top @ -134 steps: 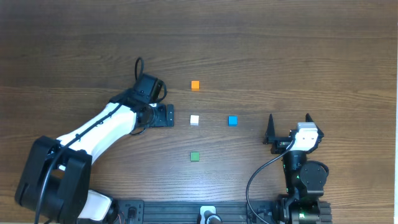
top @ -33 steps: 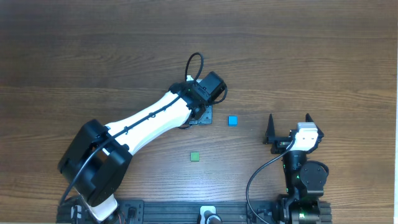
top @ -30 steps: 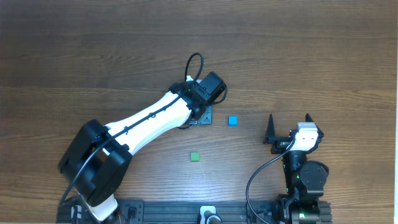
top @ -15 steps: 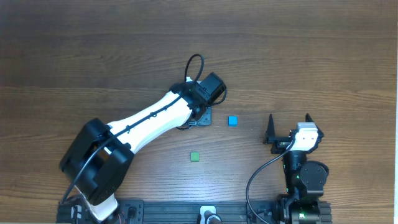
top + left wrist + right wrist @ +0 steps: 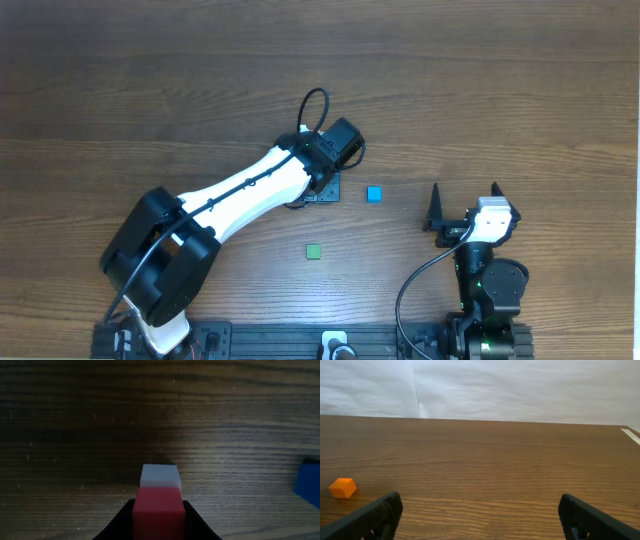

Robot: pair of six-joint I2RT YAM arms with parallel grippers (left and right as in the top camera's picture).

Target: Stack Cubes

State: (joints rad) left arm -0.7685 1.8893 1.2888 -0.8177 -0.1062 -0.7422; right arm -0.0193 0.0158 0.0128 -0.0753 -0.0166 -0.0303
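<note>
red cube (image 5: 158, 510) pinched in left fingers (image 5: 121, 524), over the counter (image 5: 500, 90), white cube (image 5: 160, 476) straight ahead of it, lined up side to side.
left wrist view gives that alignment; from above the left arm covers the spot. touching or apart: cannot tell. blue cube (image 5: 374, 193) near, green cube (image 5: 313, 252) toward the bases. right fingers (image 5: 435, 205) spread, well apart; left arm is nearer.

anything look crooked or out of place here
Nothing stands out: the red cube sits square between the jaws of the left gripper, lined up with the white cube, and the blue cube, green cube and orange cube lie flat on the table.
</note>
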